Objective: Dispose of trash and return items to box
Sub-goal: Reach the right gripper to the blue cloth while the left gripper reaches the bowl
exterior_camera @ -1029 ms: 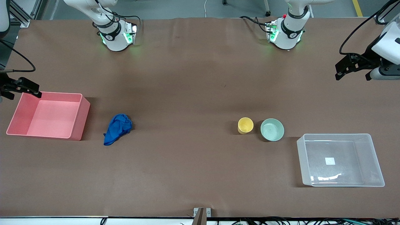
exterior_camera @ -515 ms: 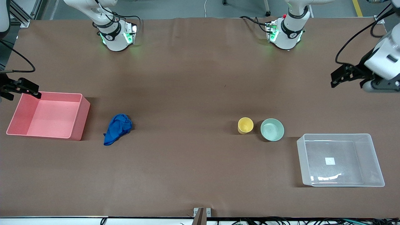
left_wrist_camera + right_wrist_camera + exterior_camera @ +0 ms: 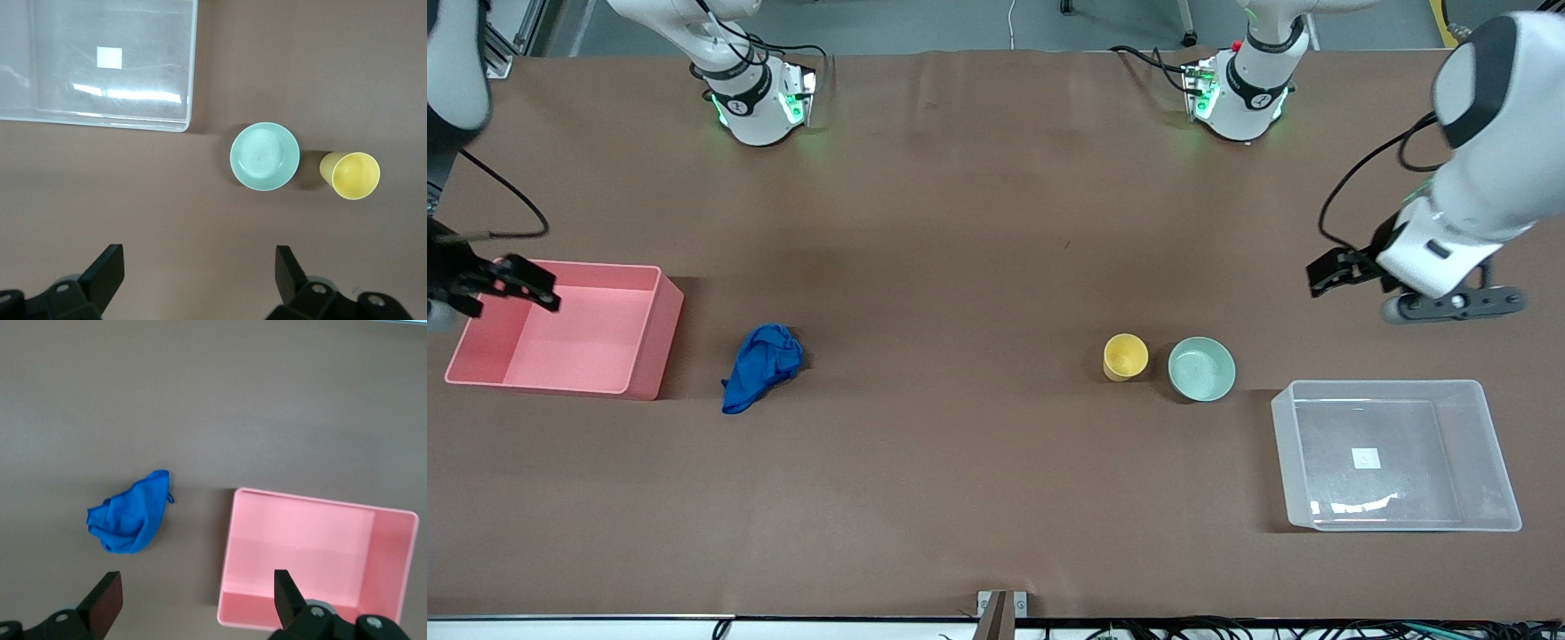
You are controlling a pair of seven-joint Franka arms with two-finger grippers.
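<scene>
Approach stage: the left gripper (image 3: 1325, 274), fingers spread, hangs above bare table near the bowl (image 3: 1201, 368) and cup (image 3: 1126, 356) (both beside the clear box (image 3: 1396, 455)). The right gripper (image 3: 511, 283), also spread, hangs over the pink bin (image 3: 569, 327), beside the blue cloth (image 3: 760, 365). Each must next descend onto its target.

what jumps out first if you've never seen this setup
Colour on the brown table: a pink bin at the right arm's end with a deep-blue cloth wad beside it, and a yellow cup beside a mint bowl close to the clear tub at the left arm's end. The left gripper hangs open over bare table, the right gripper open over the bin.
</scene>
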